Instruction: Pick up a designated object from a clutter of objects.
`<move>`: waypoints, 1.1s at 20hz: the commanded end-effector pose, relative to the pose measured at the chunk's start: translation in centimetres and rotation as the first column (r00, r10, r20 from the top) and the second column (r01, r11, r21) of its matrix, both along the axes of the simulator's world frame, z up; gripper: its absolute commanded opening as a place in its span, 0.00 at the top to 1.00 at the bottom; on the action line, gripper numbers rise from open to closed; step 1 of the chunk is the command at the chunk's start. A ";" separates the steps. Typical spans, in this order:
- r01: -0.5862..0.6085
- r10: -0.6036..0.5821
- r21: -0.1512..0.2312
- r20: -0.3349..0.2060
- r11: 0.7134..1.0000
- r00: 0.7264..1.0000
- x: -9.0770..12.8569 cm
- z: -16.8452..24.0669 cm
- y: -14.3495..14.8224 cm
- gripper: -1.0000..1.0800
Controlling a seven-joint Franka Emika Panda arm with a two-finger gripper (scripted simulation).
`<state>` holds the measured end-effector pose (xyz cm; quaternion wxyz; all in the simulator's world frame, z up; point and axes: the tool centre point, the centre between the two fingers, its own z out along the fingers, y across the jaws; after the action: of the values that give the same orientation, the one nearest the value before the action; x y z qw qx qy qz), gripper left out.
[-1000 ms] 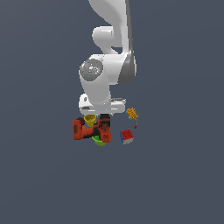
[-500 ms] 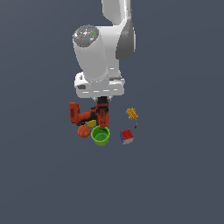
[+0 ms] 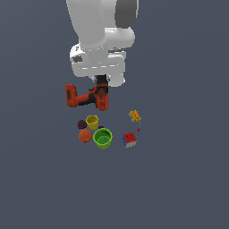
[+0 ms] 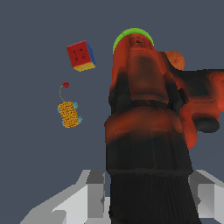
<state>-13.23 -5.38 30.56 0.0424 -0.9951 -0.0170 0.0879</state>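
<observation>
arm [image 3: 96, 31]: white, reaching down from above | claw [image 3: 102, 81]: clamped on the drill's dark end | drill [image 3: 87, 97]: red-orange and black, held clear above the clutter | green cup [image 3: 103, 138]: beside orange ball [image 3: 85, 136] | yellow cup [image 3: 92, 121] | puzzle cube [image 3: 129, 139] | yellow-blue toy [image 3: 135, 116] | dark berry ball [image 3: 82, 124]
</observation>
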 end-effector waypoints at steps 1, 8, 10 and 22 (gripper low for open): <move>0.000 0.000 -0.001 0.007 1.000 1.000 -1.1 2.4 -0.3 1.00; 0.000 0.000 -0.001 0.007 1.000 1.000 -3.7 7.4 -0.8 1.00; 0.000 0.000 -0.001 0.007 1.000 1.000 -4.3 8.5 -0.9 1.00; 0.000 0.000 0.000 0.000 1.000 1.000 -5.6 10.8 -1.2 1.00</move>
<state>-18.81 -6.60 41.30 0.0426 -0.9950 -0.0168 0.0885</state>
